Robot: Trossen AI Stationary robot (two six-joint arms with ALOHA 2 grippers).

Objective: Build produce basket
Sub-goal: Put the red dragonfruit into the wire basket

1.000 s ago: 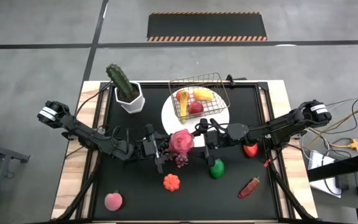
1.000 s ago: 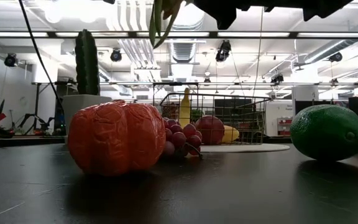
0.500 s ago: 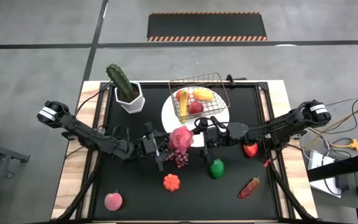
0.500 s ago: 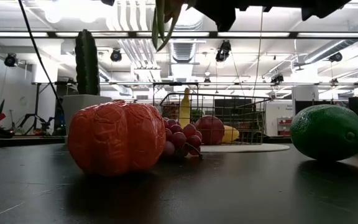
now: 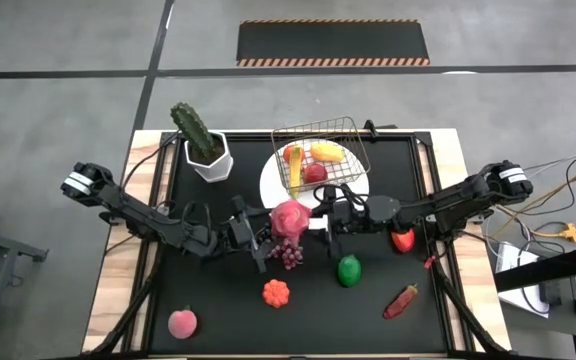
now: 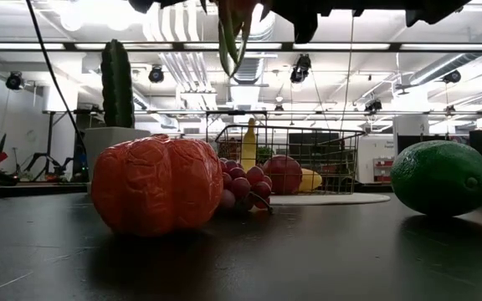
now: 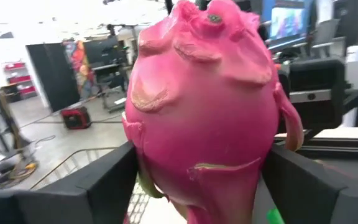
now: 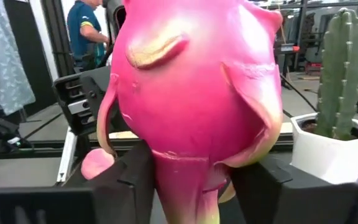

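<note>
The small rectangular wire basket (image 5: 320, 152), beyond both grippers' fingertips, holds a few pieces; most produce lies outside it, so the task looks early. The pink dragon fruit (image 5: 290, 219) is clamped between the fingers of both the left gripper (image 5: 265, 232) and right gripper (image 5: 320, 214). No readable writing.

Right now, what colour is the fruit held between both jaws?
Bright pink dragon fruit with greenish-tipped scales; clearest in the left wrist view.
</note>
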